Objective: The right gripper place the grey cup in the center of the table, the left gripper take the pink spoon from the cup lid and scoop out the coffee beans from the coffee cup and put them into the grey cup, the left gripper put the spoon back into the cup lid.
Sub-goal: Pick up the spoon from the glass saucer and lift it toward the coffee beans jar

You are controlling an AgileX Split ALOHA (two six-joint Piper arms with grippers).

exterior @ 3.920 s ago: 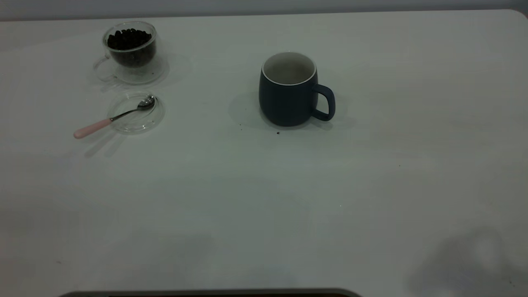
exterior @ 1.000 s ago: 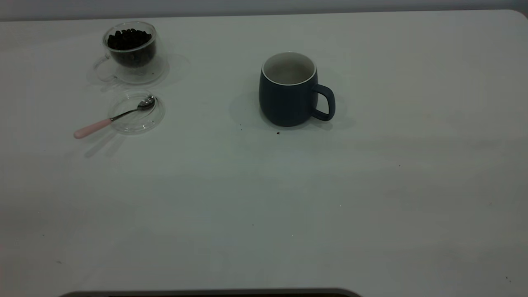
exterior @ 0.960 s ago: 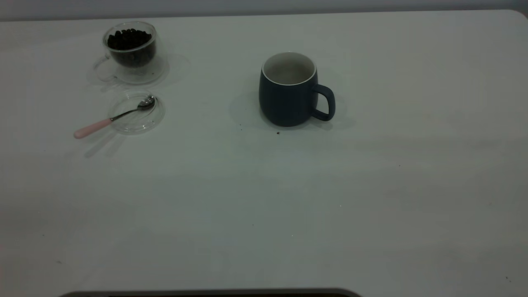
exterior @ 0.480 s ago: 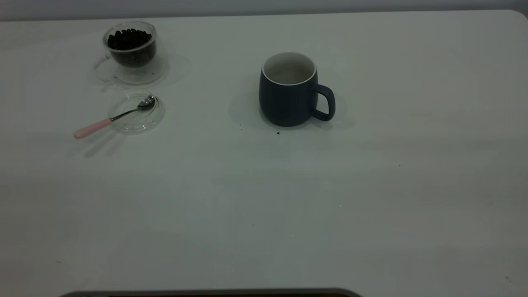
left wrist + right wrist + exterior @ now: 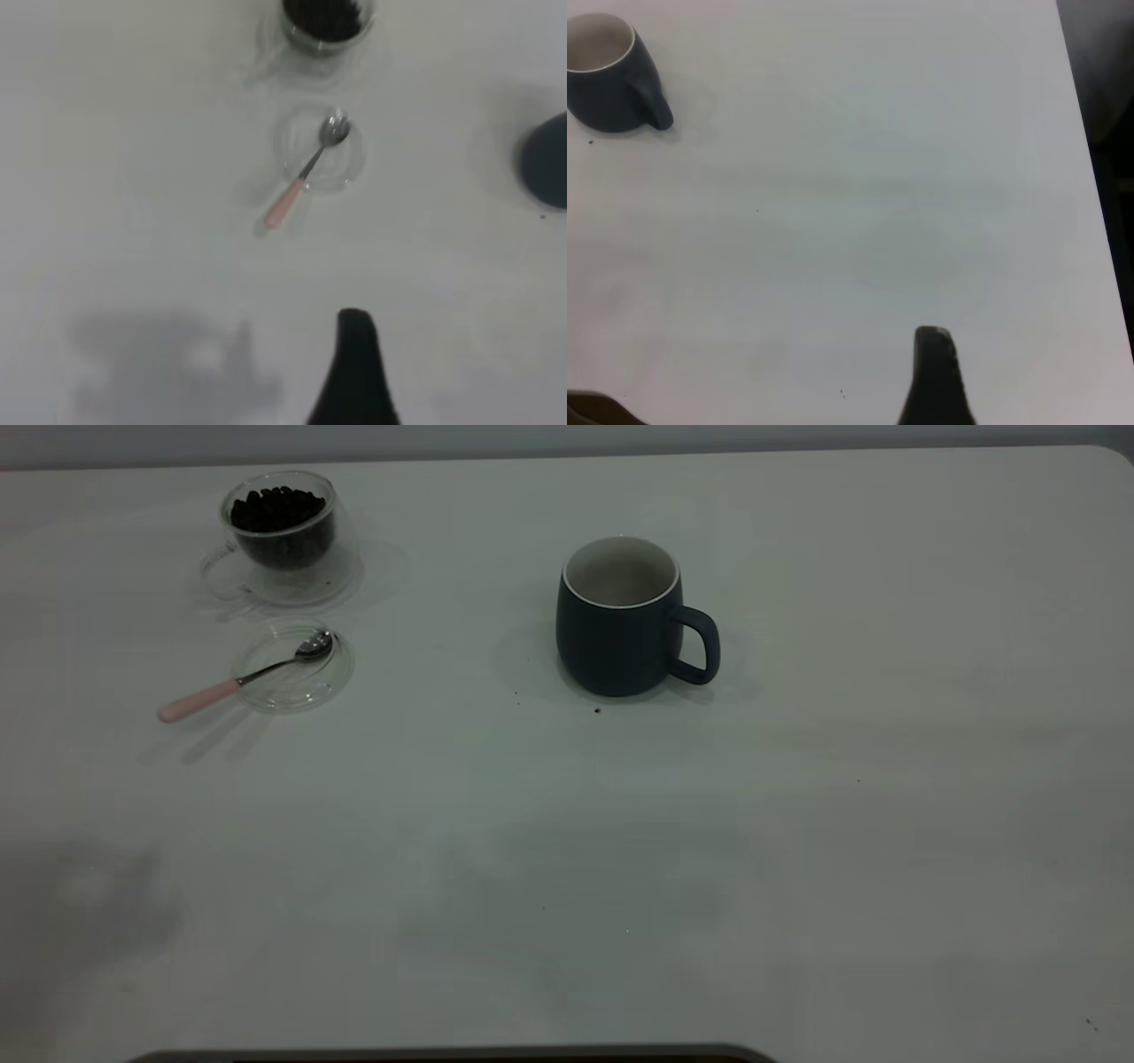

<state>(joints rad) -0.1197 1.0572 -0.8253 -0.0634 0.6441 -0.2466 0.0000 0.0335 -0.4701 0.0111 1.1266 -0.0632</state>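
Note:
The grey cup (image 5: 616, 638) stands upright near the middle of the table (image 5: 567, 850), handle to the right and nothing inside; it also shows as the grey cup (image 5: 607, 84). At far left the coffee cup (image 5: 282, 558) holds coffee beans (image 5: 276, 509). In front of it lies the cup lid (image 5: 341, 669). The pink spoon (image 5: 235, 684) rests with its bowl in the lid and its handle over the rim. My left gripper (image 5: 354, 372) hovers well short of the pink spoon (image 5: 306, 173). Far from the cup, my right gripper (image 5: 935, 376) hangs above bare table. Neither arm appears in the exterior view.
A few dark specks (image 5: 596, 710) lie on the table by the grey cup. The table's right edge (image 5: 1090, 177) runs beside my right gripper, with dark floor beyond. A faint shadow (image 5: 89, 895) lies on the table's near left.
The cups, lid and spoon have not moved. A shadow at the table's near right has gone, and a new shadow has come in at the near left.

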